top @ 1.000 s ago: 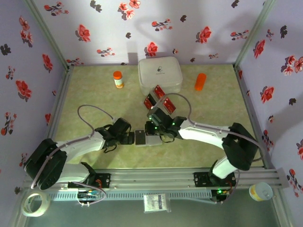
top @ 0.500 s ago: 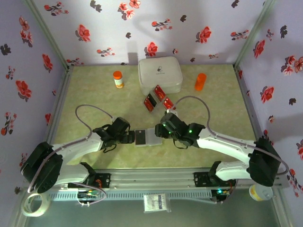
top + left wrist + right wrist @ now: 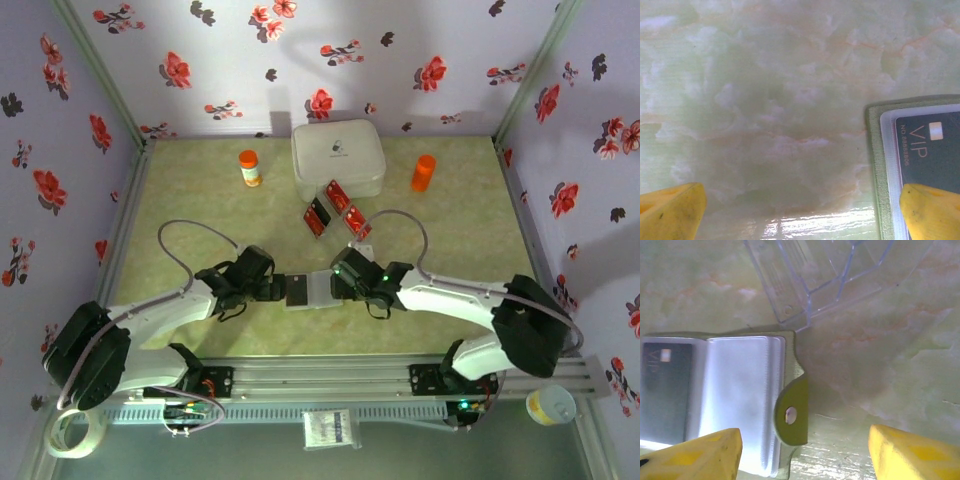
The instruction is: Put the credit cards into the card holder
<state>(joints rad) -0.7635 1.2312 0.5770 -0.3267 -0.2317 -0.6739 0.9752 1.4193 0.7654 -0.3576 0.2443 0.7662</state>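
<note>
The card holder (image 3: pixel 322 290) lies open in the middle of the table, olive outside with pale sleeves inside. A black VIP card (image 3: pixel 297 290) sits in its left half. Three red credit cards (image 3: pixel 337 193) lie behind it, near the white case. My left gripper (image 3: pixel 276 290) stands open at the holder's left edge (image 3: pixel 872 150), one yellow fingertip (image 3: pixel 932 207) over the black card (image 3: pixel 930 150). My right gripper (image 3: pixel 340 284) is open at the holder's right side. Its snap tab (image 3: pixel 792 412) lies between the jaws, and nothing is held.
A large white rounded case (image 3: pixel 338 158) stands at the back, with an orange-capped bottle (image 3: pixel 249 167) to its left and an orange cylinder (image 3: pixel 423 172) to its right. A clear plastic piece (image 3: pixel 830 275) lies just beyond the holder. Flowered walls close in three sides.
My right gripper has opened and come down from just behind the holder to its right edge, its arm swinging out to the right. The left arm has barely moved.
</note>
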